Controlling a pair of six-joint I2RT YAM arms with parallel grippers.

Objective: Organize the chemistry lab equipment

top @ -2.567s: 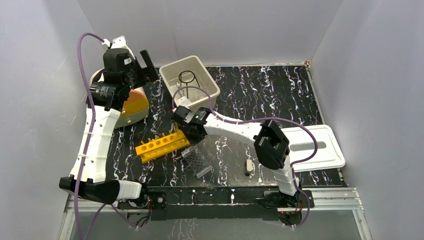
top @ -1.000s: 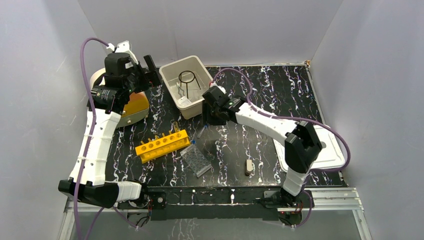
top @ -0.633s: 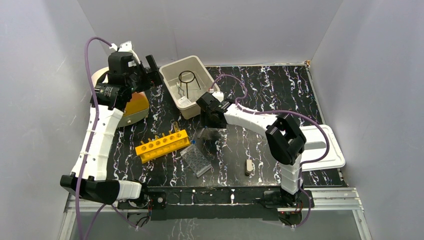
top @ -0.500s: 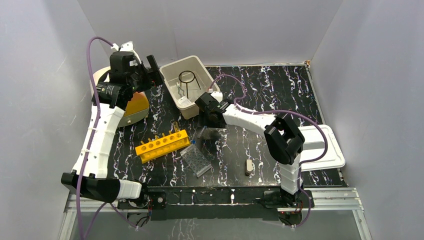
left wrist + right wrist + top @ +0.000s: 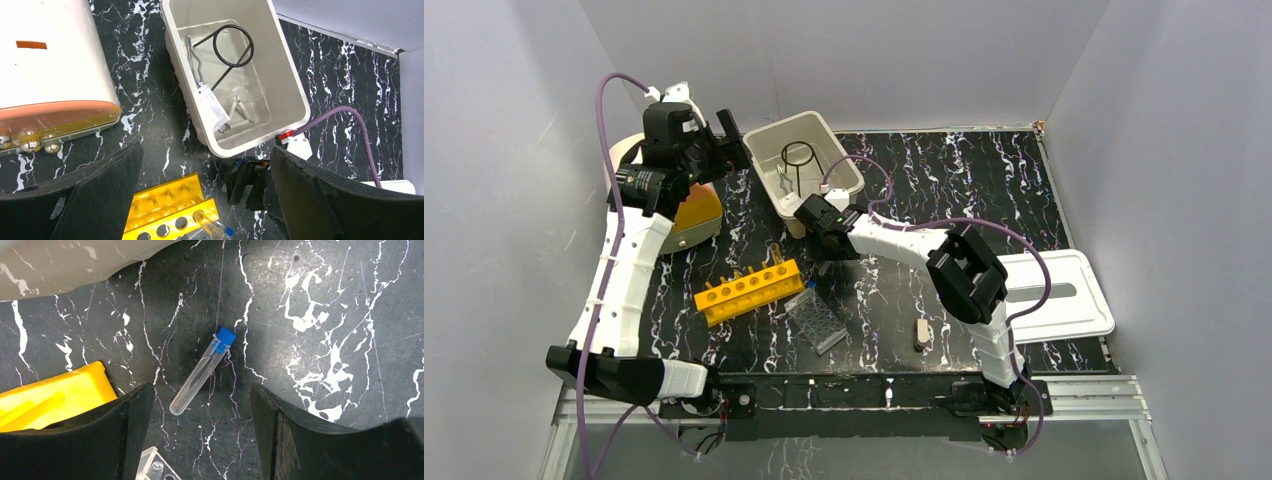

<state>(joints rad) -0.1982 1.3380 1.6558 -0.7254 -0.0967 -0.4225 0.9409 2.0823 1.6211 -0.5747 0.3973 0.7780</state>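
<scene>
right gripper (image 5: 200, 405): jaws spread wide and gripping nothing; i have it low over the black white-veined table (image 5: 320, 365).
task thing: a clear test tube with a blue cap (image 5: 200, 372) lies flat on the table in the gap between my right fingers (image 5: 125, 440), touching neither.
tube angle: it lies diagonal to the jaws, blue cap pointing away from the wrist, rounded clear end nearer the finger on the rack side.
neighbours: the yellow test tube rack (image 5: 55, 395) sits just beside that finger, apart from the tube; the beige rectangular tub (image 5: 60, 265) shows at the far edge of the right wrist view.
left gripper (image 5: 205, 149): jaws fully apart, nothing between them; it hangs high to the left of the tub.
tub contents: a black wire ring (image 5: 233, 45) leans along the floor, metal forceps (image 5: 195, 55) lie by the left wall, a small clear bag (image 5: 212, 105) rests over the pale triangle (image 5: 240, 112).
rack: from the left wrist i see one clear tube resting on it, near its edge.
off to the side: a white device with an orange-yellow edge (image 5: 50, 65) stands left of the tub; a flat white lid (image 5: 1064, 295) lies well apart at the table's right.
writing: an orange patch on the white device's top; i cannot make out any words or brand on it.
</scene>
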